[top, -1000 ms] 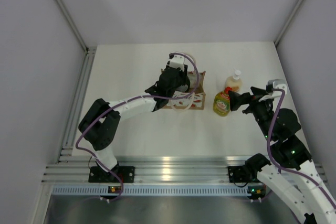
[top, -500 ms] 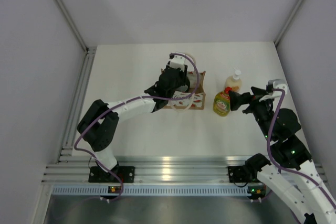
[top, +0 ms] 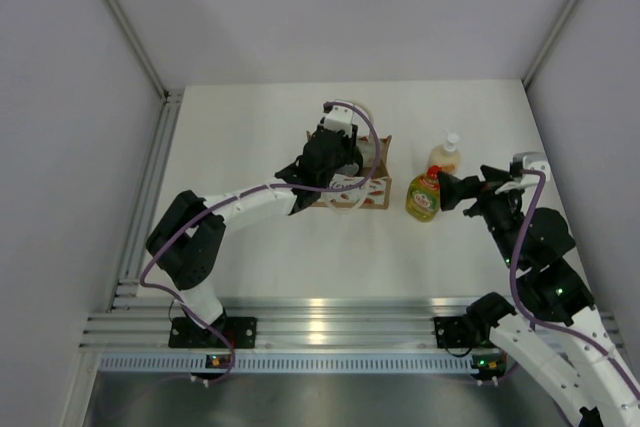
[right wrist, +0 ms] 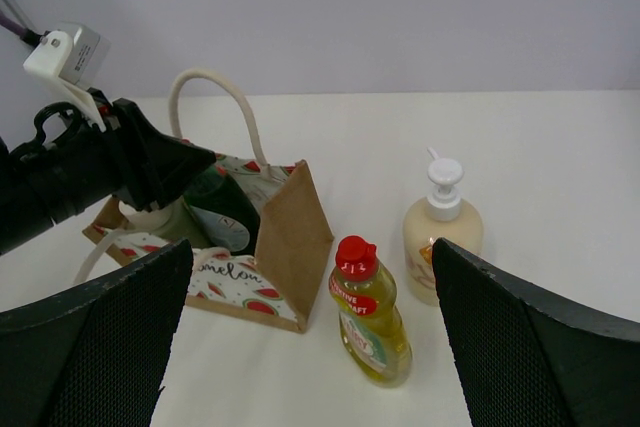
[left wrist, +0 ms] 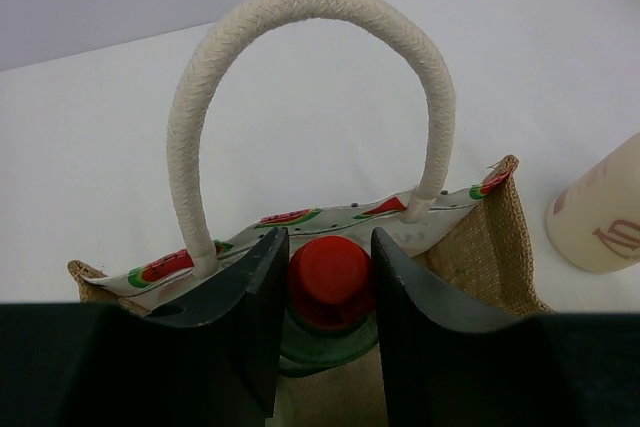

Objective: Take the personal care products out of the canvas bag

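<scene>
red cap of the green bottle sits between the left gripper fingers, and both fingers touch it. the bottle stands inside the bag, below 1 rope handle. the right gripper is spread wide and holds nothing, just right of the yellow bottle. the pump bottle stands behind it. both are upright on the table beside the bag.
</scene>
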Controlling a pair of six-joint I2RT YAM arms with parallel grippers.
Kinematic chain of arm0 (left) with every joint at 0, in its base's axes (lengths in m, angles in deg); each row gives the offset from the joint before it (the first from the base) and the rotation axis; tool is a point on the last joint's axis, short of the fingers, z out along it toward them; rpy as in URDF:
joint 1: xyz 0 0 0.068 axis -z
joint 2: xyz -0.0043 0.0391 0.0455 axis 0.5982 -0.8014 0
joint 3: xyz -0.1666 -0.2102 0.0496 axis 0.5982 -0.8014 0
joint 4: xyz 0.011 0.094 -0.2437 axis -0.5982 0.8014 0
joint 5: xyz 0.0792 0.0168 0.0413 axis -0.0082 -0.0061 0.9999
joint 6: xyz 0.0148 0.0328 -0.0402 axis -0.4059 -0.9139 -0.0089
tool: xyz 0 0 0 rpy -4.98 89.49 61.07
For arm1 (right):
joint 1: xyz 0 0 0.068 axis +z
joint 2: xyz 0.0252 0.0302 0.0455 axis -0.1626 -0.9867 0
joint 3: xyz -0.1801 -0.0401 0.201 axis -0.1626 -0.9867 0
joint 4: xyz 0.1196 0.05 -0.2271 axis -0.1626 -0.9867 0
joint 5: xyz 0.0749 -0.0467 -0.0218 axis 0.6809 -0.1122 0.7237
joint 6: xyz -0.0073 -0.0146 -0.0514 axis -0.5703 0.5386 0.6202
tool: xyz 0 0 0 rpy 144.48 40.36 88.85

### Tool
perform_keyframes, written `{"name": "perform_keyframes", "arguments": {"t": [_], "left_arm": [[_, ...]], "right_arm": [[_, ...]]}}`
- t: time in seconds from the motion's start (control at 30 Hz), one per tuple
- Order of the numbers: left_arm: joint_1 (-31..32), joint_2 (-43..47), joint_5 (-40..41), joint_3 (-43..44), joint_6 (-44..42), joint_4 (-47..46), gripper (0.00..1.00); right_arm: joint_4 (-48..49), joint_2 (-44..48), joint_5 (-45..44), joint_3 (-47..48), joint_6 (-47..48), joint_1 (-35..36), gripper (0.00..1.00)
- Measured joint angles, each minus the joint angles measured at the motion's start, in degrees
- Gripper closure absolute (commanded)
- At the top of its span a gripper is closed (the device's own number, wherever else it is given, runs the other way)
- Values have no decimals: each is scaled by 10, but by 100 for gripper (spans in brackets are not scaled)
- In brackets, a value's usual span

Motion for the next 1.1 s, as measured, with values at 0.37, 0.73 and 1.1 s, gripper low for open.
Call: {"name": "perform_keyframes", "arguments": {"t": [0.37, 0.73, 1.1], "left_arm": [[1, 4, -7, 8, 10, 19, 100], [1, 19, -16, 15, 15, 51, 100], [1, 38, -24, 66, 11, 80, 100]], "right_arm": [[0, 5, -7, 0, 3, 0, 0], [0, 5, -10, 0, 5, 0, 1], [0, 5, -12, 0, 6, 0, 0]]}}
